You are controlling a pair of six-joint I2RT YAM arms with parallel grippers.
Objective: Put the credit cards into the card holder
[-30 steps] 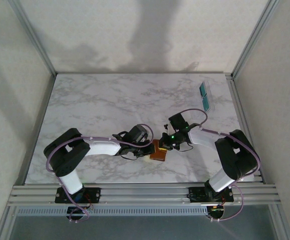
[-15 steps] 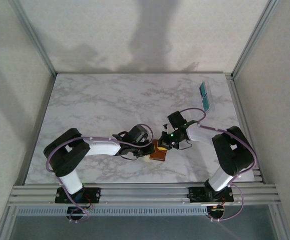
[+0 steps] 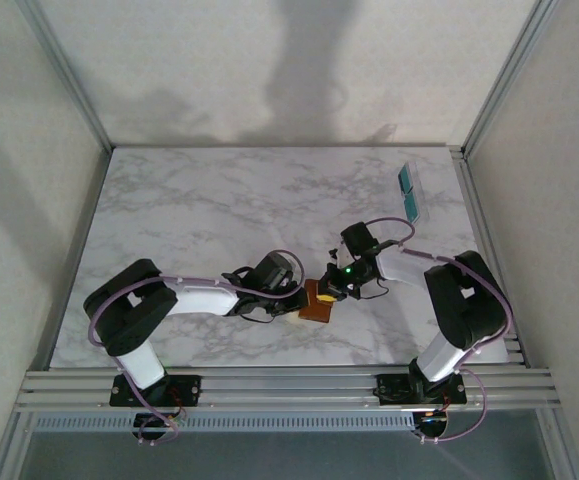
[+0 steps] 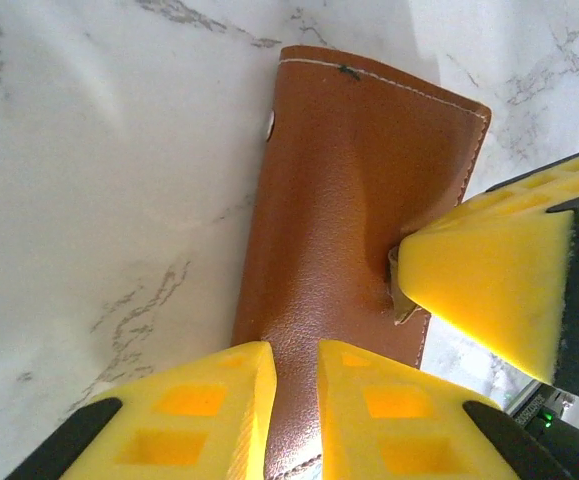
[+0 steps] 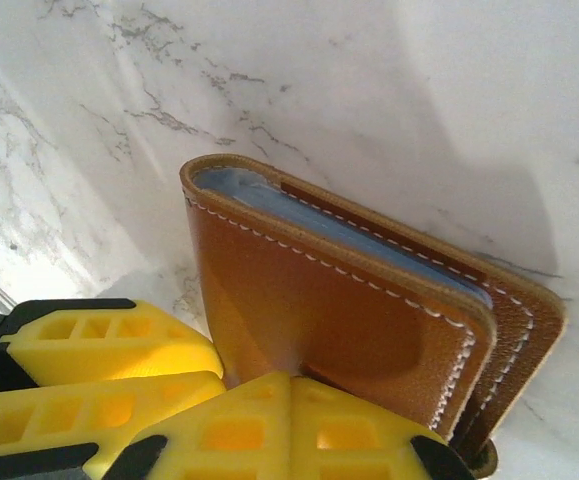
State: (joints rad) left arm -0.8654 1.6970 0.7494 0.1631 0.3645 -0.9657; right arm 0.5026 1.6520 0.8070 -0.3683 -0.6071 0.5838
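The card holder (image 4: 349,190) lies on the marble table (image 3: 199,210), folded, with both hands meeting at it. The left hand (image 4: 294,352) is clamped on the card holder's near edge, with leather nipped between its yellow fingers. The right hand (image 5: 291,400) has its fingers together and pressed against the card holder's cover. The left wrist view shows a small leather flap at its tip, but I cannot tell whether it pinches it. Pale, clear plastic sleeves sit inside the card holder, their edges showing in the fold. Teal cards (image 3: 407,180) lie well apart from the card holder, toward the far right of the table.

The card holder looks light and supple, and it likely springs shut and slides on the smooth marble. It seems best pinned by one edge while the other hand lifts the opposite cover at its stitched rim. The cards look thin, stiff and slick, best taken by a short edge.

Against the earlier frames, the card holder has not visibly moved. Both hands stay on it, and the right forearm has swung slightly.
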